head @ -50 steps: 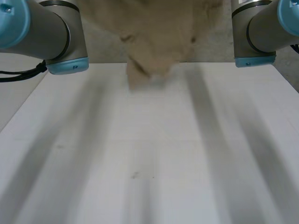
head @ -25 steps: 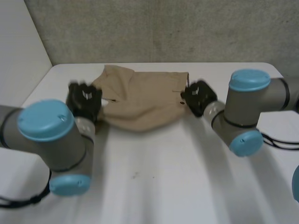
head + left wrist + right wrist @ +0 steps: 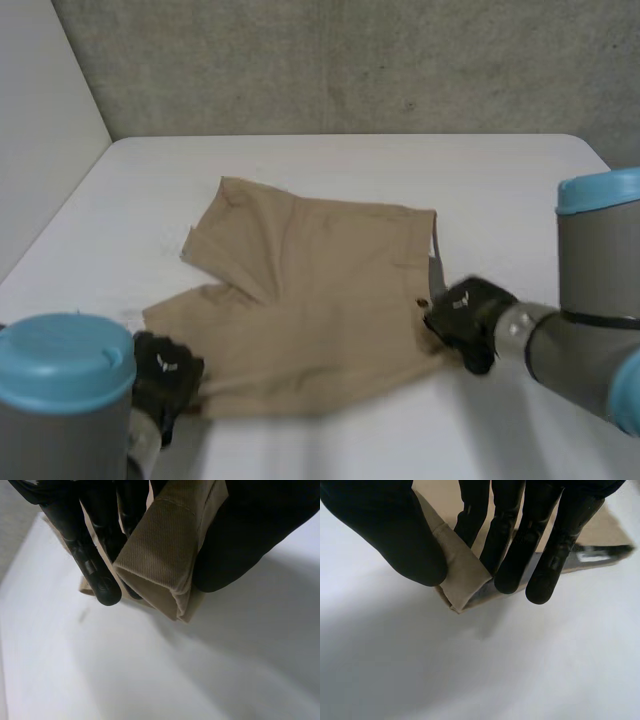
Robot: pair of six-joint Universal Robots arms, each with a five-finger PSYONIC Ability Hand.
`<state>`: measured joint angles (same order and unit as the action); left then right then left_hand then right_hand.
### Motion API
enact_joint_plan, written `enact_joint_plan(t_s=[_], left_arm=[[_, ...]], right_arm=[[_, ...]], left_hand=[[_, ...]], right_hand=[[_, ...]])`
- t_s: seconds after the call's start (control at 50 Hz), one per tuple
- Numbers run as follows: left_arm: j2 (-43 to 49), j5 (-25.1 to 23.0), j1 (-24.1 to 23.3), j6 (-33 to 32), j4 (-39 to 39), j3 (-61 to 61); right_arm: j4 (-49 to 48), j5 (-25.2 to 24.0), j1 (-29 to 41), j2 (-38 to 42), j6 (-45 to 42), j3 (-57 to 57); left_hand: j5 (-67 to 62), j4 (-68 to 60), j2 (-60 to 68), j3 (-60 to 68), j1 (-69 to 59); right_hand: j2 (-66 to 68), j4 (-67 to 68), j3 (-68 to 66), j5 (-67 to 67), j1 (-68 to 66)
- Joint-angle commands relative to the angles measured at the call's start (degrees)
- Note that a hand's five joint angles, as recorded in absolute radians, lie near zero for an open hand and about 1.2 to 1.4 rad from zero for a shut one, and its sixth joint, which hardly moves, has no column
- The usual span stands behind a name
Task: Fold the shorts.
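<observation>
Tan shorts (image 3: 300, 310) lie spread on the white table (image 3: 500, 190), legs pointing left and waistband at the right side. My left hand (image 3: 165, 378) pinches the near corner of a leg hem between thumb and fingers. At the near right waistband corner (image 3: 462, 580) my right hand (image 3: 465, 315) grips the cloth the same way, thumb on one side and fingers (image 3: 520, 555) on the other. Both corners sit just above the tabletop.
A grey wall (image 3: 350, 60) runs along the far edge of the table. A pale side panel (image 3: 40, 150) stands at the left. Bare table lies beyond the shorts and on the right.
Both hands have pulled the shorts toward me and down, from hanging high in front of the camera to lying spread on the table. The grip on both corners is unchanged.
</observation>
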<state>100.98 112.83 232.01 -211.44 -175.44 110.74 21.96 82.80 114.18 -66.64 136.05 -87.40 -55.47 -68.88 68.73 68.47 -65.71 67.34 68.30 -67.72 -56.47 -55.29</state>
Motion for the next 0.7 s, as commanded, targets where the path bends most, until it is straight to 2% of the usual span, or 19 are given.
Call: enact_joint_plan(t_s=[0.02, 0.12, 0.24, 0.4, 0.48, 0.56, 0.7], left_arm=[[-7.3, -1.8, -2.6, -5.2, 7.9, 3.3], [-7.6, -3.0, -1.4, -9.6, 5.5, 0.0], [0.0, -3.0, 2.9, -10.8, -6.3, -8.7], [14.3, -4.1, 5.2, -17.4, -25.7, -21.8], [24.1, -9.6, 5.3, -23.0, -36.3, -29.6], [32.1, -12.9, 5.6, -25.3, -41.0, -37.2], [43.2, -13.4, 5.7, -25.8, -41.7, -51.2]], right_arm=[[12.9, -0.3, 0.0, -7.7, -12.4, -9.4], [10.0, -0.9, 0.3, -8.2, -10.7, -7.8], [2.1, 0.0, 0.3, -3.0, -2.8, -0.8], [-7.5, 9.6, 1.0, 3.6, -1.4, 9.0], [-16.1, 11.9, 1.0, 9.5, -2.1, 14.8], [-21.2, 12.1, 1.0, 14.8, -2.3, 20.0], [-24.1, 13.1, 1.0, 23.6, -3.1, 28.4]], left_hand=[[-14.5, -11.1, 11.3, 11.5, -14.3], [-14.5, -11.1, 11.3, 11.5, -14.3], [-14.5, -11.1, 11.3, 11.5, -14.3], [-14.5, -11.1, 11.3, 11.5, -14.3], [-14.5, -11.1, 11.3, 11.5, -14.3], [-14.5, -11.1, 11.3, 11.5, -14.3], [-14.5, -11.1, 11.3, 11.5, -14.3]], right_hand=[[12.7, 11.7, -12.3, -13.5, -24.7], [12.7, 11.7, -12.3, -13.5, -24.7], [12.7, 11.7, -12.3, -13.5, -24.7], [12.7, 11.7, -12.3, -13.5, -24.7], [12.7, 11.7, -12.3, -13.5, -24.7], [12.7, 11.7, -12.3, -13.5, -24.7], [12.7, 11.7, -12.3, -13.5, -24.7]])
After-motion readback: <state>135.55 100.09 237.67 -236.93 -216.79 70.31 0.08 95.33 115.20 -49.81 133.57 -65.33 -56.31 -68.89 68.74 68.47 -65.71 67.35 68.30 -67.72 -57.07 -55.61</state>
